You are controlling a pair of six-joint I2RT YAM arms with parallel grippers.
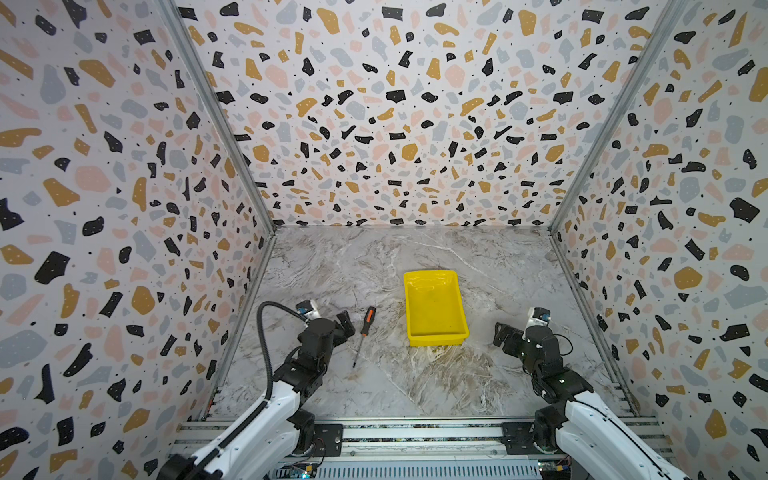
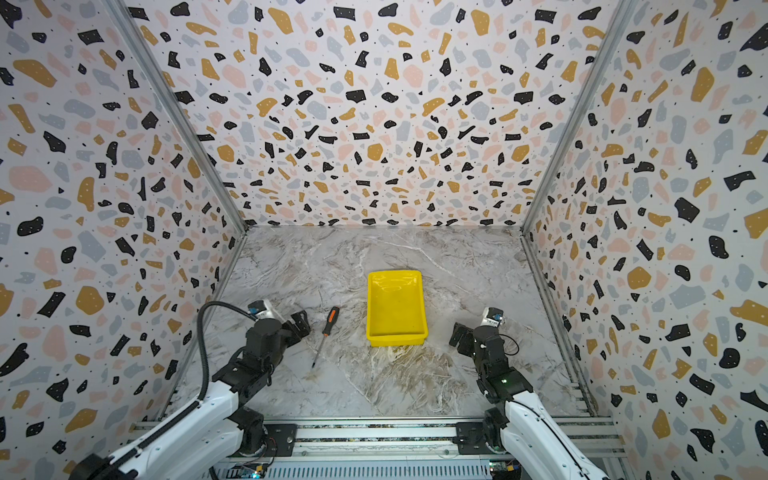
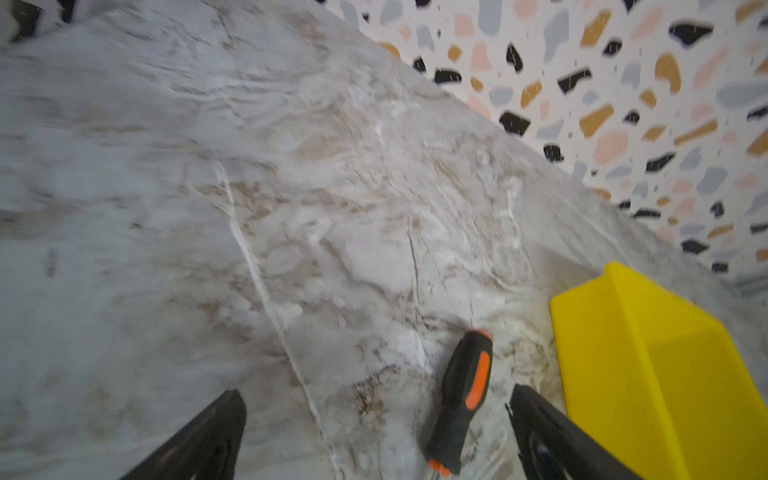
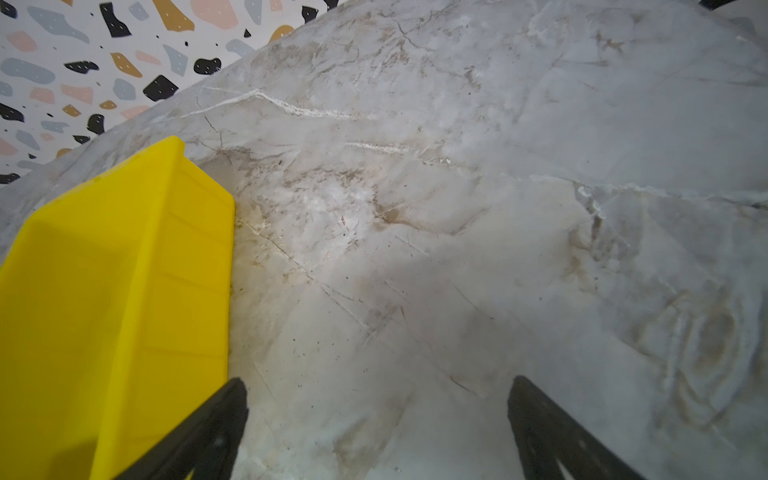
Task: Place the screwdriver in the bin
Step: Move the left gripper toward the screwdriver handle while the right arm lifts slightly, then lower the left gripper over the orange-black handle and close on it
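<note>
Screwdriver (image 1: pixel 362 338) (image 2: pixel 323 340), one item, lying flat on the marble-patterned table (image 1: pixel 415 382) in both top views. It is outside the bin (image 1: pixel 434 309) (image 2: pixel 395 309) and to its left, with a strip of bare table between the two. Orange-and-black handle toward the back wall (image 1: pixel 395 124), thin dark shaft toward the front edge, slightly slanted.

Bin: yellow, shallow, mid-table, long side running front to back.

Left fingers (image 1: pixel 345 321) (image 2: pixel 300 323): low, just beside the handle on its left. Contact cannot be judged from above.

Right fingers (image 1: pixel 502 332) (image 2: pixel 457 336): on the far side of the bin from the screwdriver, well apart from the tool.

Left wrist view, somewhat blurred:
- Left fingers (image 3: pixel 208 436) spread wide, gripping nothing.
- Screwdriver handle (image 3: pixel 461 399) lies in the gap between them, nearer the finger on the bin side, with a sliver of table between handle and finger. It is well clear of the opposite finger.
- Shaft runs out of frame.
- Corner of the bin (image 3: pixel 644 374) shows just past the nearer finger.

Right wrist view:
- Right fingers (image 4: pixel 208 436) spread wide, holding nothing, with plain table (image 4: pixel 415 249) in the gap.
- Outer wall of the bin (image 4: pixel 124 291) stands beside one finger. Whether that finger touches it cannot be told.
</note>
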